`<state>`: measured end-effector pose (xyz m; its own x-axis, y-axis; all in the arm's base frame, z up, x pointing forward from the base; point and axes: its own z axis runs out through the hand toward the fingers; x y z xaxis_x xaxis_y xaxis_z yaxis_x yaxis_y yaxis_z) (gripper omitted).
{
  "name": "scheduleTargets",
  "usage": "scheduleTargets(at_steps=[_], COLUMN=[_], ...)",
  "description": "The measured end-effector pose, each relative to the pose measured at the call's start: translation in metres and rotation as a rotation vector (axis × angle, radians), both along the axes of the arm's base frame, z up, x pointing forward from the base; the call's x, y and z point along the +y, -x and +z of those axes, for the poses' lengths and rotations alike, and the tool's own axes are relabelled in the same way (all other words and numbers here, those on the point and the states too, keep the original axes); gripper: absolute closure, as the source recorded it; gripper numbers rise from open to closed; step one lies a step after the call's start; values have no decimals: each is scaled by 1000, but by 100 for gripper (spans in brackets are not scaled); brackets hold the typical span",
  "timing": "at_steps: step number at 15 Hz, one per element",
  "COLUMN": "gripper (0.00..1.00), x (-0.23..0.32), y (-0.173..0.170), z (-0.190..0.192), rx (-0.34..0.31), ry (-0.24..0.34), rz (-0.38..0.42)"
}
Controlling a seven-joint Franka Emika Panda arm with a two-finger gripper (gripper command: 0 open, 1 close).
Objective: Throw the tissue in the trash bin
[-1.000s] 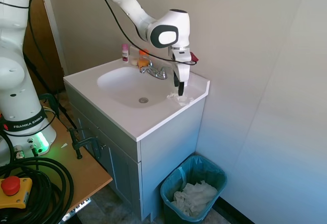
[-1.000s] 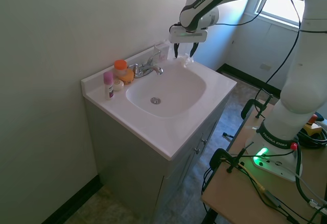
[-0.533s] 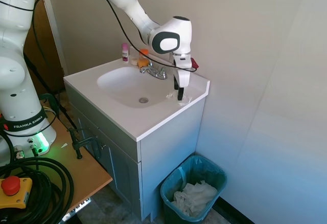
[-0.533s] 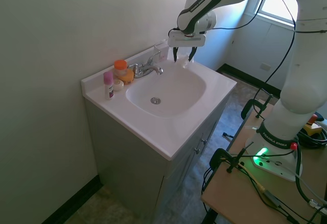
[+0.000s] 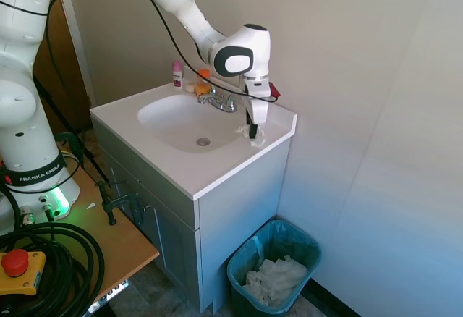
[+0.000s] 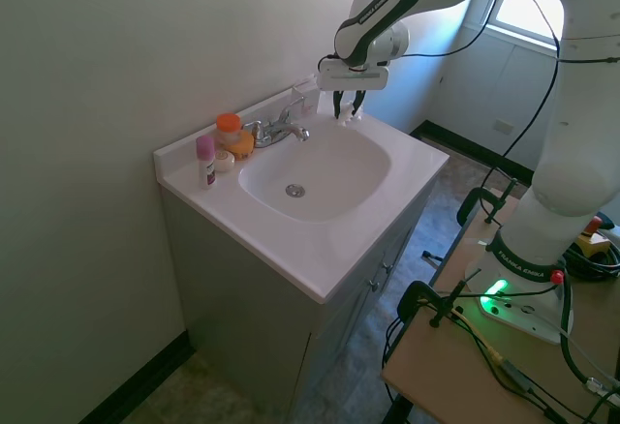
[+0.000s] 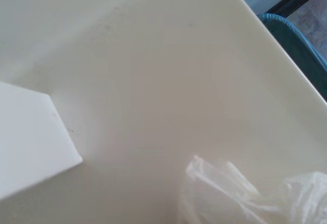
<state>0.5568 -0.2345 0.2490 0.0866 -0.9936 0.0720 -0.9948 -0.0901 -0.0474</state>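
Note:
The tissue [image 5: 259,138] is a small crumpled white wad on the far right corner of the white vanity top [image 5: 217,168], close to the wall. My gripper [image 5: 252,134] points straight down onto it, and its fingers are drawn in around the wad. In the second exterior view the gripper [image 6: 348,111] stands behind the basin with the tissue [image 6: 347,120] at its tips. Up close in the wrist view, the tissue [image 7: 240,193] looks ragged. The teal trash bin [image 5: 307,244] stands on the floor below that corner, and its rim [image 7: 301,45] also shows past the counter edge in the wrist view.
A heap of white paper [image 5: 275,277] lies in the bin. Left of the gripper are a chrome faucet [image 5: 221,101], an orange bottle [image 5: 203,82] and a pink bottle [image 5: 177,73] along the back edge. The basin [image 5: 181,121] takes up the middle. A white block [image 7: 30,137] shows in the wrist view.
The gripper's fingers, spread wide over the tissue half a second ago, have drawn together on it. The hand stays over the same corner.

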Motion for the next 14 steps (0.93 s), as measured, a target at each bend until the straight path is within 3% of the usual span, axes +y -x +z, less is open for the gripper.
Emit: scheduleTargets(at_steps=[4,8,11,14], gripper=[100,100,100,100], x=[-2,-27,-79,-144], y=[-1,8,36,71], z=[5,48,87,80], rx=[-15,-85,-146,-154], ry=[-11,6,48,83], rz=[-3,-28,-142,-280])
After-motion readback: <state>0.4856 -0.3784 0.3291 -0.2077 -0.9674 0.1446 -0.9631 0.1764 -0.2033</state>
